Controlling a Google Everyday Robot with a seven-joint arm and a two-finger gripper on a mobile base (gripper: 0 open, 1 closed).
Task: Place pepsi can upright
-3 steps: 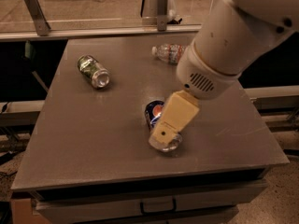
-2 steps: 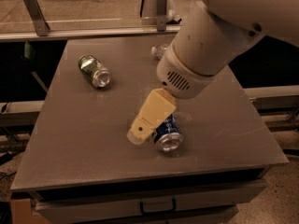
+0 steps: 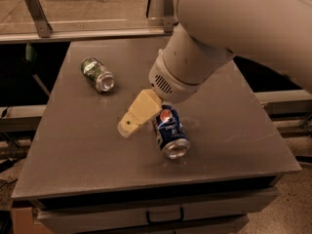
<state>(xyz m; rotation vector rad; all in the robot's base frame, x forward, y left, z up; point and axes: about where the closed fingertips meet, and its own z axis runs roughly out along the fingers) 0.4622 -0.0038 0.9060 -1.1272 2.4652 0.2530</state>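
Note:
The pepsi can (image 3: pixel 170 130) is dark blue with a red-white-blue round logo. It lies on its side near the middle of the grey table (image 3: pixel 87 150), with its silver end facing the front edge. My gripper (image 3: pixel 130 123) is cream coloured. It reaches down from the big white arm (image 3: pixel 195 67) and sits just left of the can, close to its upper end and low over the table top. It holds nothing that I can see.
A green can (image 3: pixel 97 74) lies on its side at the table's back left. A metal rail (image 3: pixel 97 33) runs behind the table. A drawer front (image 3: pixel 161 213) sits under the front edge. The white arm covers the table's back right.
My gripper has swung left, from over the pepsi can to its left side. The can now shows in full, still on its side.

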